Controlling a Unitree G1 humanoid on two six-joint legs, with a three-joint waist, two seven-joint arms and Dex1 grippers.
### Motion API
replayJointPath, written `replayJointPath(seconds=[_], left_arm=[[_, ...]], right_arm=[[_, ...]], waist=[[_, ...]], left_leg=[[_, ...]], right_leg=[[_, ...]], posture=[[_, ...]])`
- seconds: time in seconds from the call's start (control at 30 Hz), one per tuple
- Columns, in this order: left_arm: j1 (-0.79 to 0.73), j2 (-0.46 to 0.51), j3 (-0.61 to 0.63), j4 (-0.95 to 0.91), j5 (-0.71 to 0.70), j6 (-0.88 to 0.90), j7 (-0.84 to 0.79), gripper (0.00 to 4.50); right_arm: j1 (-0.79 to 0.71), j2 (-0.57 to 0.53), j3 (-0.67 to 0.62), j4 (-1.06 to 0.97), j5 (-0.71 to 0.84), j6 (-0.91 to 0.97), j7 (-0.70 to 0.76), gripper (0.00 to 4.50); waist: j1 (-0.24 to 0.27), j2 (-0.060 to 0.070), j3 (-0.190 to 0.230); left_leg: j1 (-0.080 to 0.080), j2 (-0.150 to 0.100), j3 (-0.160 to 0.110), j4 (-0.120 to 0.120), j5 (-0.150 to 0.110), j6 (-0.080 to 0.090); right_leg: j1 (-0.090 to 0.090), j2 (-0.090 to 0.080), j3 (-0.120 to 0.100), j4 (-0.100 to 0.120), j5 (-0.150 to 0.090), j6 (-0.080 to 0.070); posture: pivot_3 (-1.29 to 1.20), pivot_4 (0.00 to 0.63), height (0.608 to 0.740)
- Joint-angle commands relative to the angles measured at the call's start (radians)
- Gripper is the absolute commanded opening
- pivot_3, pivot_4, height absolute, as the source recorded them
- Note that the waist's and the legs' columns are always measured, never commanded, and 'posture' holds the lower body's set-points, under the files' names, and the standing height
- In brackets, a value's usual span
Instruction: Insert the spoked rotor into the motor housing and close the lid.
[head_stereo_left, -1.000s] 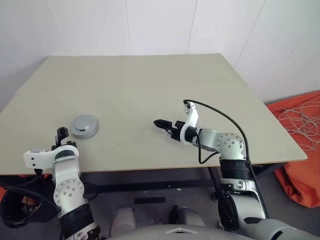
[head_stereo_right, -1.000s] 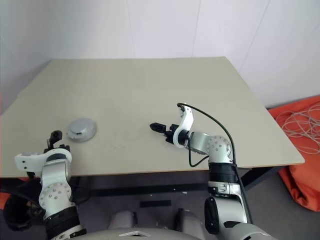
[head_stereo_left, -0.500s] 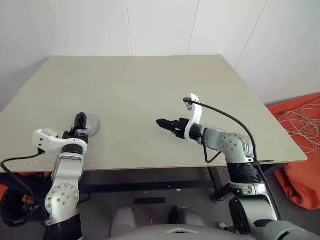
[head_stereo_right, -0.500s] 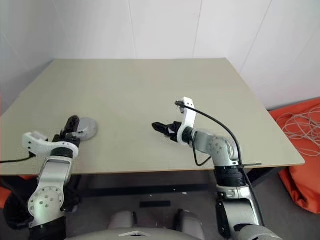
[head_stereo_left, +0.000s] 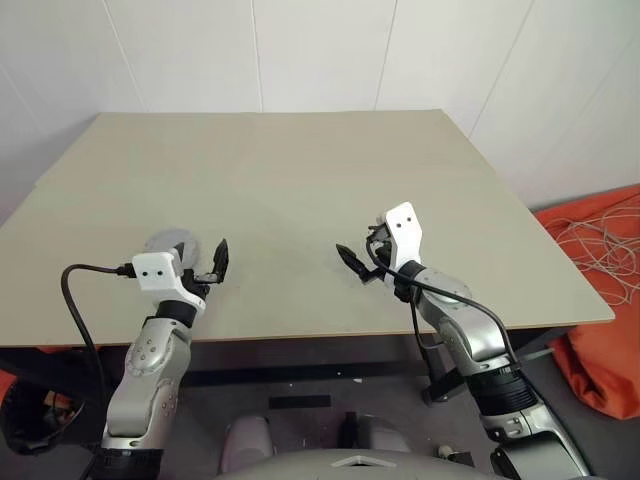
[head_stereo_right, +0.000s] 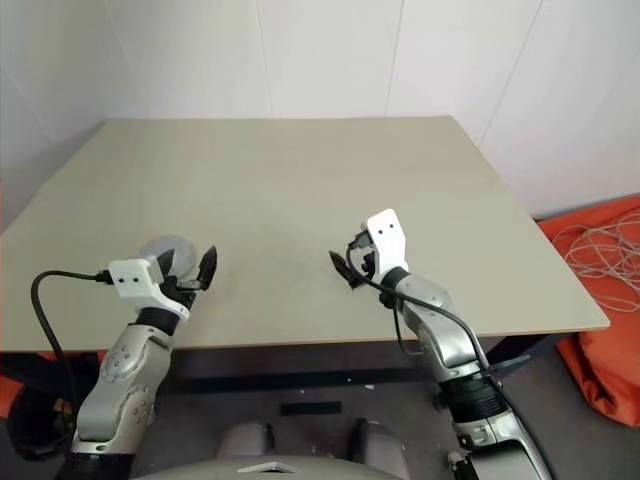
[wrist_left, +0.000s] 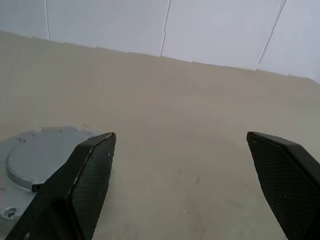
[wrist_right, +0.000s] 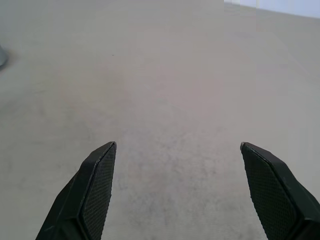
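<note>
A round silver-grey motor housing, its lid (head_stereo_left: 165, 241) on, lies on the beige table (head_stereo_left: 300, 170) near its front left; its flat top also shows in the left wrist view (wrist_left: 45, 157). The spoked rotor is out of view. My left gripper (head_stereo_left: 213, 268) hovers just right of the housing, open and empty, pointing toward the far edge; one of its fingers (wrist_left: 85, 175) overlaps the housing's near side. My right gripper (head_stereo_left: 352, 262) hangs open over bare table at centre right, well away from the housing, nothing between its fingertips (wrist_right: 178, 145).
The table's front edge (head_stereo_left: 300, 335) runs just under both wrists. An orange cloth with pale cables (head_stereo_left: 600, 250) lies on the floor to the right. White walls (head_stereo_left: 300, 50) stand behind the table.
Both wrists have rolled over. My left gripper has swung right from in front of the housing to its right side. My right gripper has drawn back to the right.
</note>
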Motion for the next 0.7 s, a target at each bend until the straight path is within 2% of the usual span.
replayJointPath(seconds=[0.03,0.23,0.7], left_arm=[[0.012,0.002,-0.019,0.019,0.115,-0.103,-0.020,4.46],[0.062,-0.051,0.009,0.044,0.136,-0.169,-0.027,4.46],[0.053,-0.080,0.051,0.140,0.160,-0.250,-0.062,4.46]], right_arm=[[0.021,0.018,-0.051,0.014,-0.033,-0.137,-0.004,4.50],[0.113,0.062,-0.125,0.024,-0.073,-0.266,-0.067,4.50],[0.121,0.085,-0.138,0.021,-0.098,-0.310,-0.054,4.50]], waist=[[-0.001,0.000,0.000],[-0.002,0.002,-0.001],[-0.025,0.004,-0.002]], left_leg=[[0.000,0.000,0.000,0.000,0.000,0.000],[0.000,0.000,0.001,0.000,-0.001,0.002],[0.003,0.000,0.001,0.000,-0.001,0.003]], right_leg=[[0.000,0.000,0.000,0.000,0.000,0.000],[0.000,-0.001,0.000,0.000,0.000,0.000],[0.002,-0.001,0.000,0.000,0.000,0.000]], posture=[[0.00,0.000,0.740],[0.00,0.000,0.740],[0.00,0.000,0.740]])
